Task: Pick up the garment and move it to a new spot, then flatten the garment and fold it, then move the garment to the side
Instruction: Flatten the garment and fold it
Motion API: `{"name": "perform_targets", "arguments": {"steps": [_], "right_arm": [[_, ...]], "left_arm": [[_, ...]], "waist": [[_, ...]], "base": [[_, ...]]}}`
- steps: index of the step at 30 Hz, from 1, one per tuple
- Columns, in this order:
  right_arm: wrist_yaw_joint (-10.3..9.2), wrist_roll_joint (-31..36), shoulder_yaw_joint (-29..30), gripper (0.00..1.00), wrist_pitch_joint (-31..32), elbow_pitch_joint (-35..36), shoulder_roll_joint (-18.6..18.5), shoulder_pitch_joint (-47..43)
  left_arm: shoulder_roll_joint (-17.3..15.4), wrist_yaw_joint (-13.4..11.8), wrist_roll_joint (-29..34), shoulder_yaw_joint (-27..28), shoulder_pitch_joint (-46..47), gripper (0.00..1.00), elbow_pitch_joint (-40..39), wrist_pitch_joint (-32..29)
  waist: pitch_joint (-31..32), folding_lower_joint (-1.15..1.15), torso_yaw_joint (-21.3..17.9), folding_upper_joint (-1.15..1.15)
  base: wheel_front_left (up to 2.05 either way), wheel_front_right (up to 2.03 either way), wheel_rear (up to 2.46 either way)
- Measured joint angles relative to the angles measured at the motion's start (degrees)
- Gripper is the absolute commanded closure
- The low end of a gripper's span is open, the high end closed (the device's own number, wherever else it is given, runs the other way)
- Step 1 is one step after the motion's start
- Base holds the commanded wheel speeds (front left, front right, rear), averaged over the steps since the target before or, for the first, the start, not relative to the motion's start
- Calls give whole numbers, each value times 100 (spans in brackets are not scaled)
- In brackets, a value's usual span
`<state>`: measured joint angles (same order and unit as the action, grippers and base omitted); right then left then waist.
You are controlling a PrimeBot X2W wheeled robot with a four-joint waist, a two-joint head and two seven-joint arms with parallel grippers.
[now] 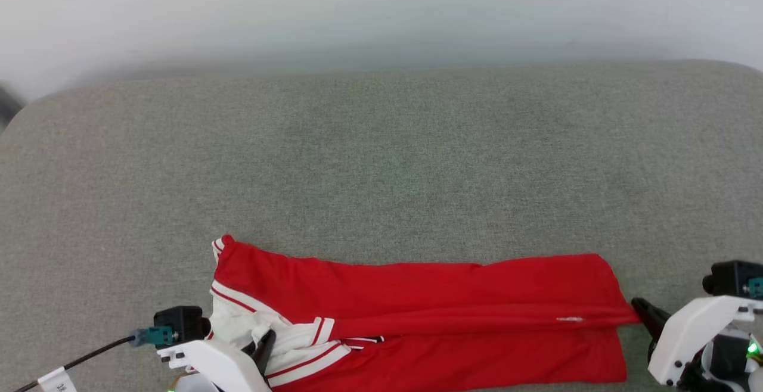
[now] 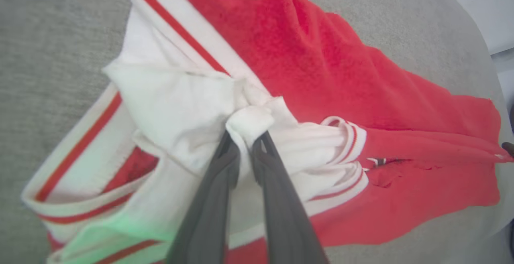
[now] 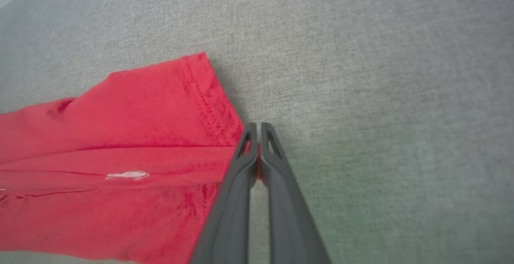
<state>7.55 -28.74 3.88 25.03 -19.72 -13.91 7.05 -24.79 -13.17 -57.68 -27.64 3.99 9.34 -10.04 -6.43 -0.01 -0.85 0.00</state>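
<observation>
- The garment [image 1: 447, 302] lay on the near part of a grey cloth surface [image 1: 381, 159]. It was folded lengthwise into a long band running left to right.
- Its white sleeves [image 2: 172, 107], edged with red-and-white striped trim, were bunched at the left end. The plain red hem [image 3: 202, 95] formed the right end.
- The left gripper [image 2: 245, 141] pinched a small wad of white sleeve cloth between its two dark fingertips, and the wad bulged just past the tips.
- The right gripper [image 3: 258, 129] had its fingers pressed together on the hem's right edge, with a sliver of red showing between them. In the head view the cloth there was drawn out to a small point.
- A scrap of black-and-white print showed in the fold just right of the striped trim.
- A pale wall [image 1: 381, 11] rose beyond the surface's far edge.
</observation>
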Motion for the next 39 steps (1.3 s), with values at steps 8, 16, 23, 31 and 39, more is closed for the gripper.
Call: {"name": "perform_targets", "arguments": {"steps": [8,16,23,31,39], "right_arm": [[-5,-65,-224,0,-311,-40,44,-308],[-5,-46,-78,0,-333,1024,-120,-424],[-5,8,215,0,682,1322,-242,-424],[-7,32,471,0,1855,1032,-219,-340],[-7,53,290,0,2196,686,53,-18]], "left_arm": [[119,169,32,-15,-107,0,236,369],[62,253,646,55,-43,0,-216,1403],[166,76,1277,48,196,0,-651,2168],[280,-120,1997,179,314,0,-1128,2479],[573,26,2399,270,455,0,-1332,2493]], "waist": [[148,0,-29,0],[316,0,-102,0],[378,0,8,0],[219,0,270,0],[-178,1,570,0]], "base": [[0,0,0],[0,0,0],[0,0,0],[0,0,0],[0,0,0]]}}
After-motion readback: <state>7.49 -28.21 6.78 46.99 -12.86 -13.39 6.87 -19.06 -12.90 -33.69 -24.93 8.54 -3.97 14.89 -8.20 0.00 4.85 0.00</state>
